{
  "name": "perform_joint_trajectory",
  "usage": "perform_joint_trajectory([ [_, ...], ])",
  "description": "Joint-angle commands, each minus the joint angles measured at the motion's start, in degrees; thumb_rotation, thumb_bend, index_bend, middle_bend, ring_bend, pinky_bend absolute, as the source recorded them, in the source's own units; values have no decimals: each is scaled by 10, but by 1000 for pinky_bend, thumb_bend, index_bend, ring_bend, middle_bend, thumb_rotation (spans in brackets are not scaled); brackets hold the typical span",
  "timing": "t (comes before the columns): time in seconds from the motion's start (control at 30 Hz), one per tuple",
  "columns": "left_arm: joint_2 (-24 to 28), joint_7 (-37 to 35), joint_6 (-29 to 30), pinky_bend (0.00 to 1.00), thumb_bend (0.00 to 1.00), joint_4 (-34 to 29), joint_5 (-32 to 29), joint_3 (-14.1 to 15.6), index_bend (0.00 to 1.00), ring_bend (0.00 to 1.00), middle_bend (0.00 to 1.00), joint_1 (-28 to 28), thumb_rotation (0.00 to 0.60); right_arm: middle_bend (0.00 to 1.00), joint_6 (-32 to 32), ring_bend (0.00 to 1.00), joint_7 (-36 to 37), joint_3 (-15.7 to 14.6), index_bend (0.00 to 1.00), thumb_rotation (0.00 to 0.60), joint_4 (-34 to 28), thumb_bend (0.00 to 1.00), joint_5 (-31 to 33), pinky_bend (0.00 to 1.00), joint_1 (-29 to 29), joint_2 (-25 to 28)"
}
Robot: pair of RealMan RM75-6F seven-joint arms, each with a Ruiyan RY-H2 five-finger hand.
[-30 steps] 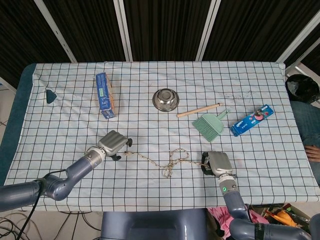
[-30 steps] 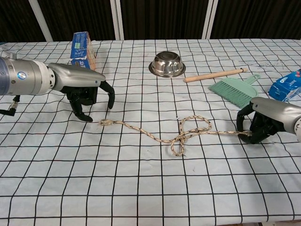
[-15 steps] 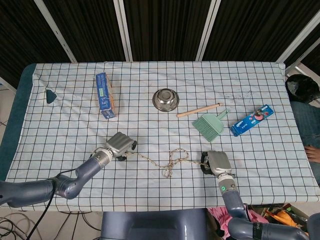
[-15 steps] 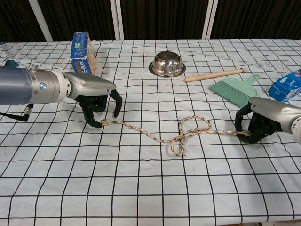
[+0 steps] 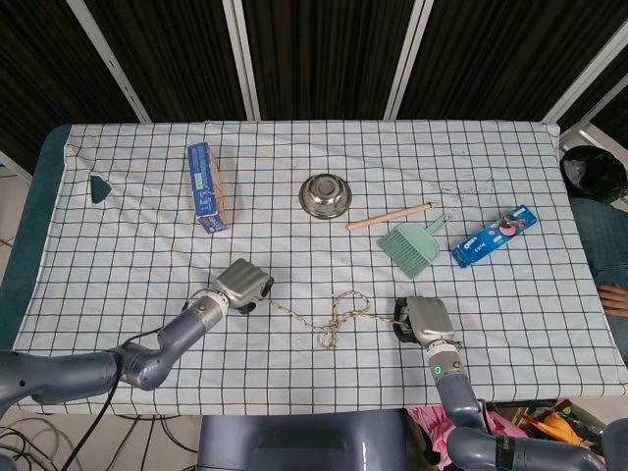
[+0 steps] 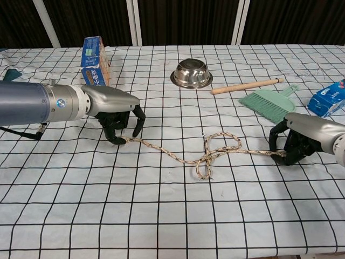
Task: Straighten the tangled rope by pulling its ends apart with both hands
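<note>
A beige braided rope (image 5: 332, 318) (image 6: 178, 156) lies on the checked tablecloth with a looped knot (image 6: 208, 156) in its middle. My left hand (image 5: 243, 284) (image 6: 114, 109) arches over the rope's left end (image 6: 124, 140). Its fingertips stand on the cloth on either side of that end, still apart. My right hand (image 5: 423, 319) (image 6: 304, 135) has its fingers curled around the rope's right end (image 6: 275, 153), which runs into the grip. Between the knot and each hand the rope lies slack on the cloth.
Behind the rope stand a steel bowl (image 5: 325, 195) (image 6: 191, 73), a wooden stick (image 5: 389, 216), a green brush and a blue biscuit pack (image 5: 496, 235). A blue box (image 5: 207, 186) (image 6: 94, 53) sits at the back left.
My left hand has moved right and down, from beside the rope's left end to directly over it. The right hand and the rope have hardly moved.
</note>
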Motion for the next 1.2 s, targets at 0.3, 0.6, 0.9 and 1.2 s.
perform_joint_trajectory([
  [0.3, -11, 10, 7, 747, 335, 9, -17, 6, 503, 856, 951, -9, 600, 1000, -1, 1000, 1, 1, 614, 600, -2, 440, -5, 1000, -1, 3],
  [0.6, -19, 18, 13, 748, 361, 11, -23, 9, 515, 856, 952, -15, 600, 1000, -5, 1000, 1, 0, 616, 600, -2, 440, -5, 1000, -1, 5],
  [0.9, -26, 34, 19, 748, 382, 14, -42, 14, 516, 856, 952, -23, 600, 1000, -8, 1000, 0, 0, 616, 600, -2, 440, -8, 1000, 0, 6],
  [1.2, -31, 40, 22, 748, 382, 20, -52, 18, 476, 856, 950, -27, 600, 1000, -9, 1000, 3, 1, 617, 600, -1, 440, -8, 1000, -1, 8],
])
